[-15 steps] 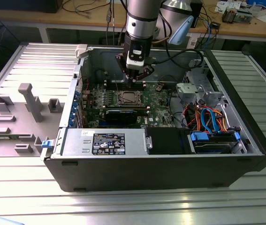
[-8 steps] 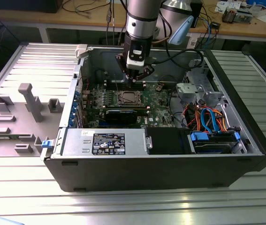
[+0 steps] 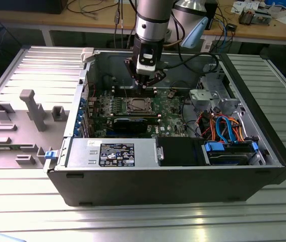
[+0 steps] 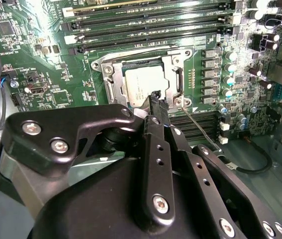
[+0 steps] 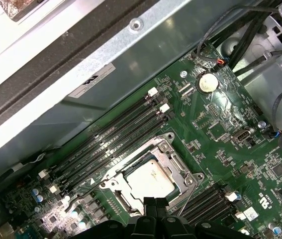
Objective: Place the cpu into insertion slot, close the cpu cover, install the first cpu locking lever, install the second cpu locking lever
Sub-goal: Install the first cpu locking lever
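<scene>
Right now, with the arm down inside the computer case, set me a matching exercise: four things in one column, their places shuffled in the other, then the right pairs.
Things
1. chip
2. gripper
3. coin battery
4. grey fixture

Places
A. outside the case, at the exterior view's left
B. on the green board, apart from the socket
C. seated in the socket
D. inside the case, at the socket's edge

Pairs: 1-C, 2-D, 3-B, 4-A
</scene>
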You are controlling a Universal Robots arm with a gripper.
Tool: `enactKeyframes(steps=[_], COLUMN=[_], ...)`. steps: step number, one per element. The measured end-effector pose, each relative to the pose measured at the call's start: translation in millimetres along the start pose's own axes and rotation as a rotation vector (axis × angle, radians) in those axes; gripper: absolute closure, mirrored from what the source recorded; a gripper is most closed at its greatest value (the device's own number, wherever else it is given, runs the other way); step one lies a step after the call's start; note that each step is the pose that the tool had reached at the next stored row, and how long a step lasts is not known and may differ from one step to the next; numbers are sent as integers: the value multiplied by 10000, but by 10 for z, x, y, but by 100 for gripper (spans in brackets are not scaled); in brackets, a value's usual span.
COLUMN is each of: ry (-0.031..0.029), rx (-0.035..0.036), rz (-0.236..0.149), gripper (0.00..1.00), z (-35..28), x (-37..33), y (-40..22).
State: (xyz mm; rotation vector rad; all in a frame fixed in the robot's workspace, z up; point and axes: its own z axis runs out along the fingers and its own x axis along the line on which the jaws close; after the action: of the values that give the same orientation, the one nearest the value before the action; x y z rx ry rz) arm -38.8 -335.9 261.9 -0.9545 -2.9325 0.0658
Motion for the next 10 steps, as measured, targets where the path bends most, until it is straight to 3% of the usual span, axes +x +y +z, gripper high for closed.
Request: enactKeyframes(steps=[10], ry=[-6], rx=[4], rz=[-89], gripper=[89], z=[0], x=[0], y=[0])
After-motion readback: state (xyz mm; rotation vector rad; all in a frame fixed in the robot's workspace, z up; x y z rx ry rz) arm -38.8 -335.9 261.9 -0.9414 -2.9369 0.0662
